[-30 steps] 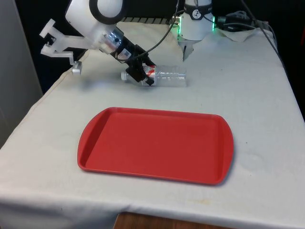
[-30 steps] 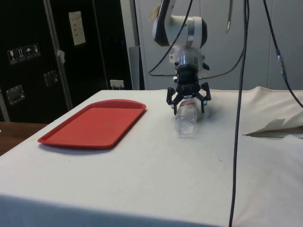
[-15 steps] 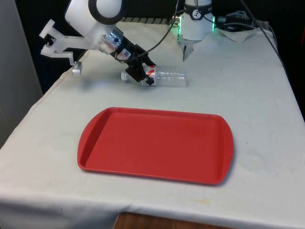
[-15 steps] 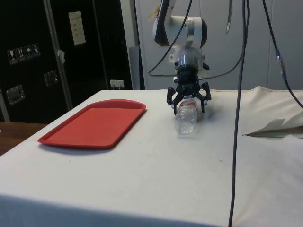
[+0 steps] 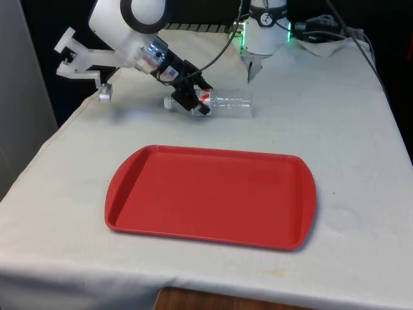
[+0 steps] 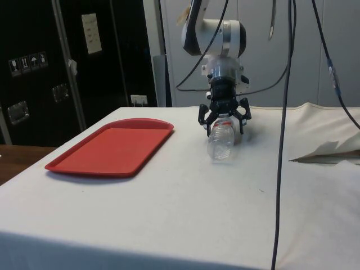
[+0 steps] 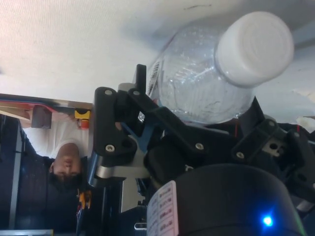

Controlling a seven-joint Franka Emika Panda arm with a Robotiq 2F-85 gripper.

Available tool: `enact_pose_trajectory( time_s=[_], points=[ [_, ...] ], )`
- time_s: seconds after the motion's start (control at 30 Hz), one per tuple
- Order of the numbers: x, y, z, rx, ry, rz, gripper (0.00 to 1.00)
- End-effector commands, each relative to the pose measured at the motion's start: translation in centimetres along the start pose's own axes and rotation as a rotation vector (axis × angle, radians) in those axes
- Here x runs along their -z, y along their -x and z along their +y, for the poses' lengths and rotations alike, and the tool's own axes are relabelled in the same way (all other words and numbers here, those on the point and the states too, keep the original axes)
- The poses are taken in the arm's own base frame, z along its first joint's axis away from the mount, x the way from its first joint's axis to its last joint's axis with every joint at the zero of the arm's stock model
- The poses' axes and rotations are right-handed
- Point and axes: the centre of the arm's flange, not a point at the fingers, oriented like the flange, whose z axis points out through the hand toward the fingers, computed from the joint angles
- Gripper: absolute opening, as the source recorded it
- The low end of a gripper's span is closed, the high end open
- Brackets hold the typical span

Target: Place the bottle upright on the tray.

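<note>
A clear plastic bottle (image 5: pixel 230 103) with a white cap (image 7: pixel 253 48) and a red label lies on its side on the white cloth, beyond the red tray (image 5: pixel 129 169). My gripper (image 5: pixel 197 103) sits low at the bottle's cap end, tilted along the bottle. In the side view the gripper (image 6: pixel 223 120) stands open, one finger on each side of the bottle (image 6: pixel 221 144) with small gaps. The wrist view has the bottle (image 7: pixel 197 78) between the fingers (image 7: pixel 141 81). The tray (image 6: pixel 112 147) holds nothing.
The robot base (image 5: pixel 261 35) stands just behind the bottle. Cables (image 6: pixel 283 112) hang down on the side view's right, above a crumpled sheet (image 6: pixel 329 152) on the table. A person (image 7: pixel 64 167) appears in the wrist view.
</note>
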Motion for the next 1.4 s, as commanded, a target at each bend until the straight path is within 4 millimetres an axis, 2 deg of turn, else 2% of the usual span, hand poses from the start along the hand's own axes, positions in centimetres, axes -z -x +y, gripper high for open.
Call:
enact_pose_trajectory(
  time_s=[0.0,0.7,0.77,0.8,0.9,1.1,1.37],
  points=[
    [-0.04,0.03,-0.17,0.000,-0.003,-0.004,1.00],
    [-0.27,0.28,-0.56,0.005,0.003,-0.013,0.98],
    [-0.19,0.30,-0.51,0.004,0.004,-0.008,0.86],
    [-0.20,0.31,-0.51,0.004,0.004,-0.009,0.74],
    [-0.28,0.25,-0.51,0.004,0.003,-0.015,0.50],
    [0.05,0.41,-0.48,0.005,0.005,-0.020,0.16],
    [0.05,0.40,-0.52,0.006,0.005,-0.027,0.03]
  ],
)
